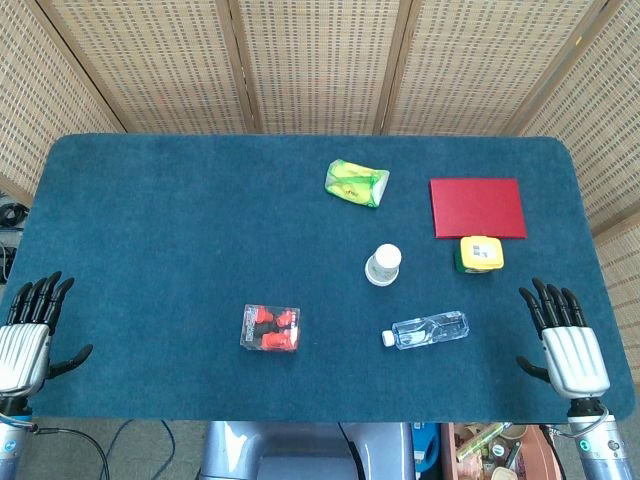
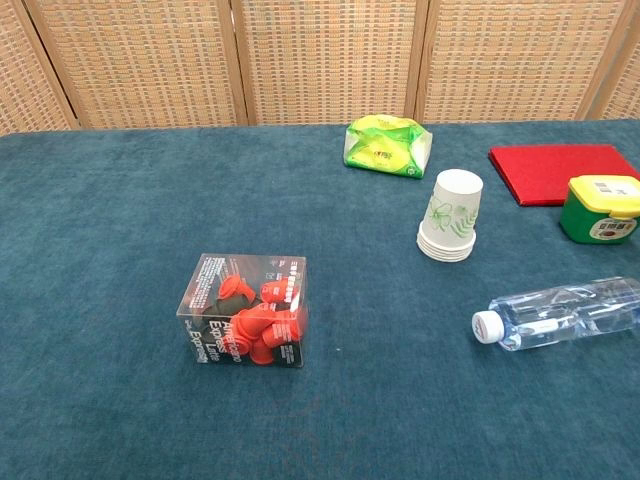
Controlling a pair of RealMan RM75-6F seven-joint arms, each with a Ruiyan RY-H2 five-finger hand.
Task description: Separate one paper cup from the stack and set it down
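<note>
1. The stack of paper cups (image 1: 383, 265) stood upside down on the blue table (image 1: 160, 230), right of centre, untouched and well apart from both hands. In the chest view the stack (image 2: 451, 216) showed several nested rims at its base and a green leaf print on its side.
2. The left hand (image 1: 25, 340) was at the near left edge of the table, fingers spread and pointing away from the robot, holding nothing.
3. The right hand (image 1: 570, 345) was at the near right edge, fingers likewise spread, holding nothing. Neither hand showed in the chest view.
4. A clear water bottle (image 1: 428, 329) lay on its side near the stack, on the robot's side of it, white cap pointing left.
5. A green tub with a yellow lid (image 1: 480, 254) stood to the right of the stack, just beside a flat red book (image 1: 477, 207).
6. A green-yellow packet (image 1: 356, 183) lay beyond the stack.
7. A clear box of red items (image 1: 270, 328) sat left of the bottle.
</note>
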